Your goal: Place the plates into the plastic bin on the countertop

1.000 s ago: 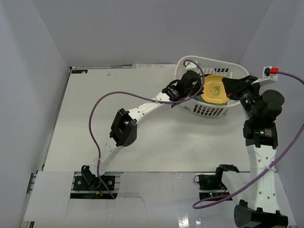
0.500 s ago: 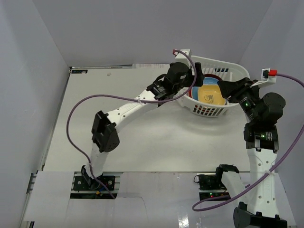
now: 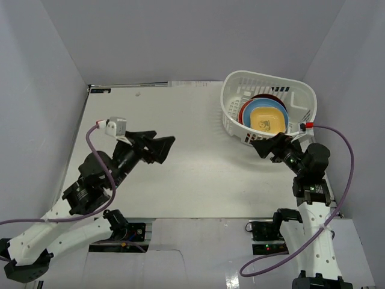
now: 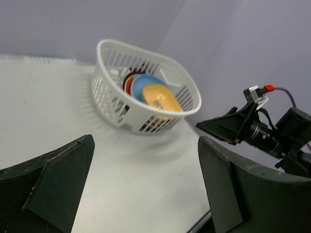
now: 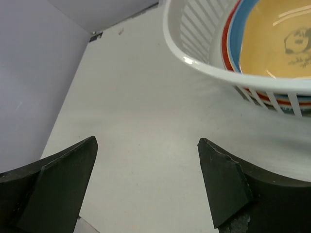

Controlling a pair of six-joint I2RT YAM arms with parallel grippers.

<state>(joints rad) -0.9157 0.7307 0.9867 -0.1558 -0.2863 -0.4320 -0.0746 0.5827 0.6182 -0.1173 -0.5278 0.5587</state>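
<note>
Plastic bin (image 3: 230,114) sits at the far right of the table (image 3: 180,120), close to the right wall (image 3: 355,54). The plates (image 3: 267,118) lie stacked inside it. The yellow squarish one is on top with a dark motif on its face, a light blue plate (image 3: 251,107) is under it, and a red rim (image 3: 243,112) shows beneath that. I can make out a darker maroon rim lower in the stack. The slotted near wall of the bin is what stands between my right hand (image 3: 261,150) and the stack. In the right wrist view the white rim (image 5: 194,60) crosses the upper right corner just ahead of the fingers. The right hand hovers well above the table just in front of the bin, pointing up-left, with the jaws spread wide and nothing held. The left hand (image 3: 167,149) is well apart from the bin, over the left-centre of the table. Its arm is raised and it points right toward the bin. Its jaws are wide and hold nothing. The left wrist view frames the bin (image 4: 114,97) and the right hand (image 4: 228,127) between its fingers (image 4: 48,184). A purple cable (image 3: 343,156) loops beside the right arm, and another (image 3: 90,141) runs along the left arm. The surface is matte white, with pale grey walls on three sides.
</note>
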